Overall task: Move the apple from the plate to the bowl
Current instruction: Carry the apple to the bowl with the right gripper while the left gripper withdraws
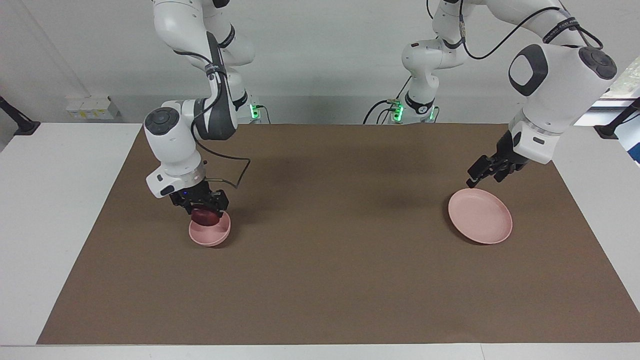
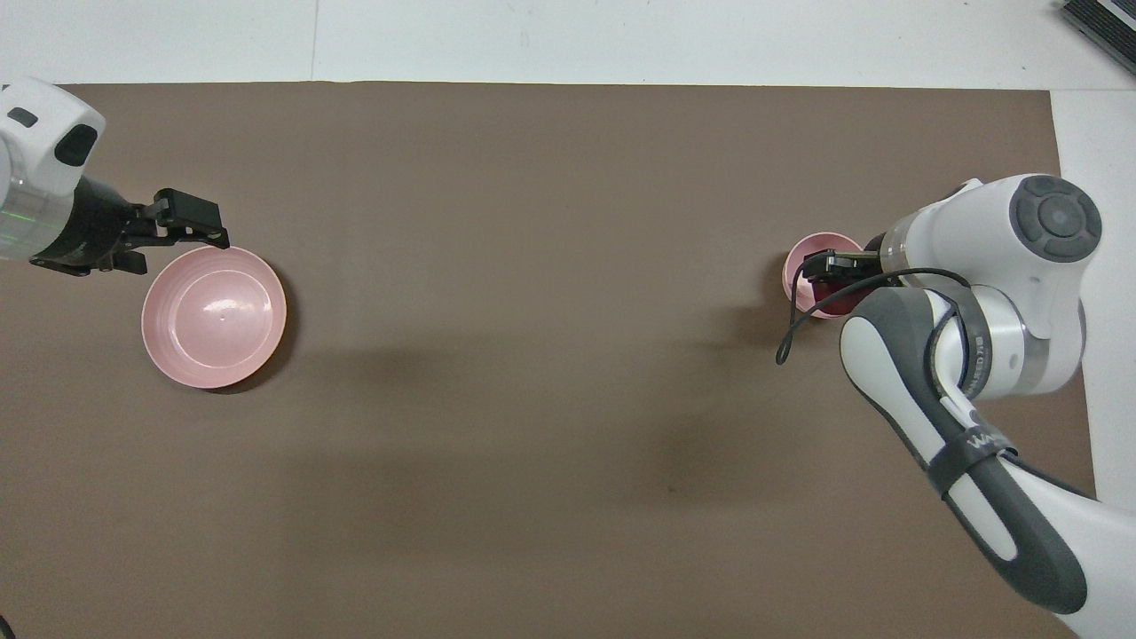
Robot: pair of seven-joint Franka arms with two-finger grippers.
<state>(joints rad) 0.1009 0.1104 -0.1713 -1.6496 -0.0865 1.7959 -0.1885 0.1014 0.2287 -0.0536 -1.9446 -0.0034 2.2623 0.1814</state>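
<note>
1. Plate (image 1: pixel 480 216) lies bare at my left arm's end; left gripper (image 1: pixel 481 175) moves over its rim, fingers open.
2. Bowl (image 1: pixel 210 233) sits at my right arm's end.
3. Right gripper (image 1: pixel 200 204), directly above it, pinches apple (image 1: pixel 204 216) inside the rim; release looks next.

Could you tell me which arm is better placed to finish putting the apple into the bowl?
The right arm. Its end effector is directly over the bowl with the apple at the bowl's mouth. The left end effector is moving by the bare plate, at the left arm's end of the table.
</note>
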